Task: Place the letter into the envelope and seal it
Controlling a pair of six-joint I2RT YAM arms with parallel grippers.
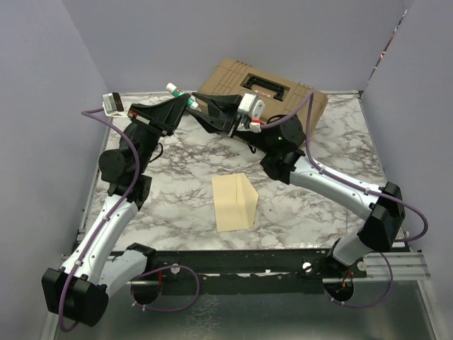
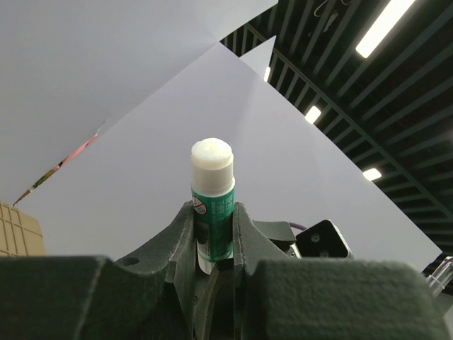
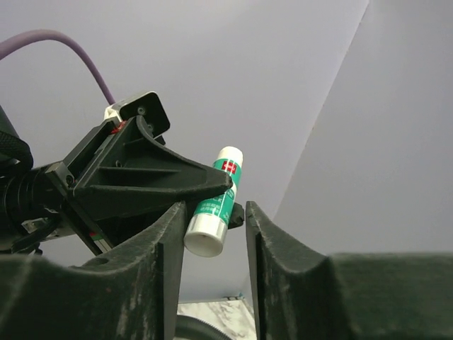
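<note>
The pale yellow envelope [image 1: 230, 207] lies on the marble table between the arms, its flap standing up on the right side. The letter is not in view. My left gripper [image 1: 181, 103] is raised at the back and shut on a green-and-white glue stick [image 2: 212, 185], which points away from its fingers. My right gripper [image 1: 203, 106] is raised against it. Its jaws are open on either side of the stick's white lower end [image 3: 207, 237]. That end rests against the right gripper's left finger [image 3: 166, 234]; the other finger stands apart from it.
A tan toolbox [image 1: 233, 76] with a black handle lies at the back of the table behind both grippers. Grey walls close the left, back and right sides. The right arm's purple cable loops over the toolbox.
</note>
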